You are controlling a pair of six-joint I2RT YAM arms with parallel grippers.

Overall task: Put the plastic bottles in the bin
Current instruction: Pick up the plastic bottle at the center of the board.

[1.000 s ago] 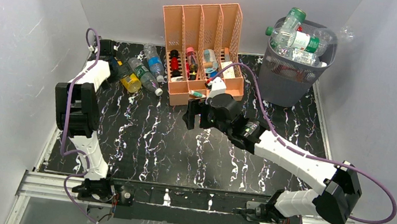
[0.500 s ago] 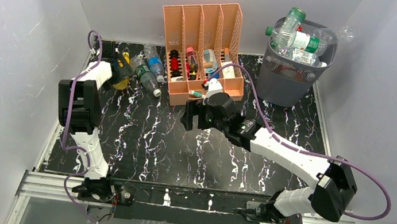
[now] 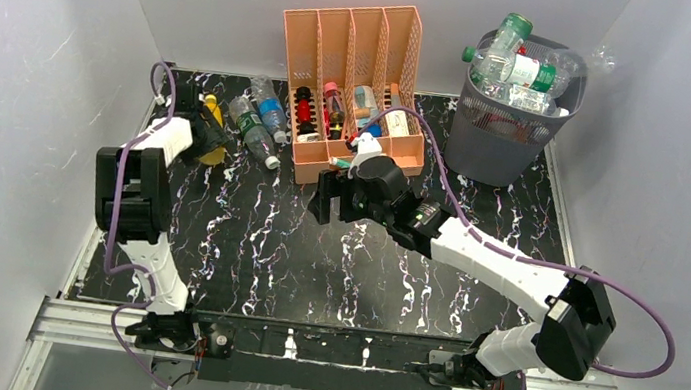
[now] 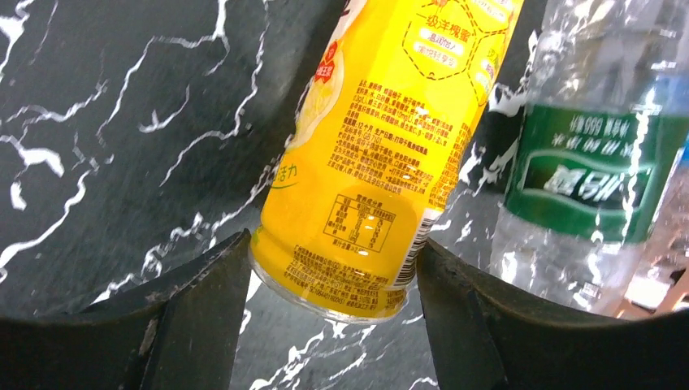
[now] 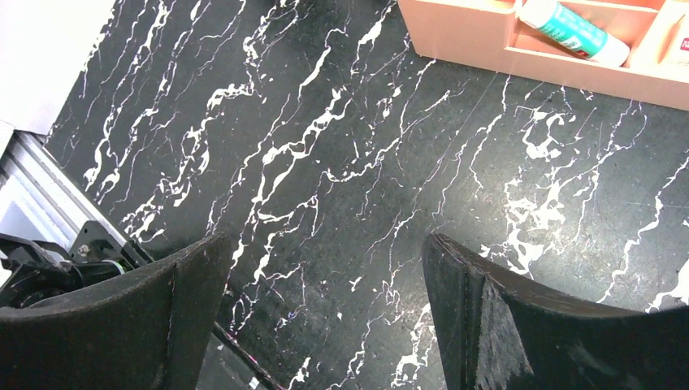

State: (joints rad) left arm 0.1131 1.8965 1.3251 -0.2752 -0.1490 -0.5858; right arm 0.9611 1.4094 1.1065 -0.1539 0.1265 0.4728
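A yellow bottle (image 4: 382, 146) lies on the black marble table, and my left gripper (image 4: 333, 244) is shut on its base, both fingers touching its sides. From above, that gripper (image 3: 206, 134) sits at the table's far left, covering most of the bottle. Just to its right lie a clear bottle with a green label (image 4: 585, 162) (image 3: 254, 131) and one with a blue label (image 3: 270, 109). The dark mesh bin (image 3: 506, 135) stands at the far right, piled high with bottles (image 3: 515, 66). My right gripper (image 5: 325, 252) (image 3: 326, 198) hangs open over bare table, holding nothing.
A peach four-slot organizer (image 3: 351, 85) with small items stands at the back centre, just beyond the right gripper; its front lip (image 5: 504, 41) holds a teal tube (image 5: 573, 28). White walls enclose the table on three sides. The table's near edge shows in the right wrist view.
My left gripper has pushed up to the yellow bottle and closed from wide open onto its base. The right arm has drifted a little left, still open.
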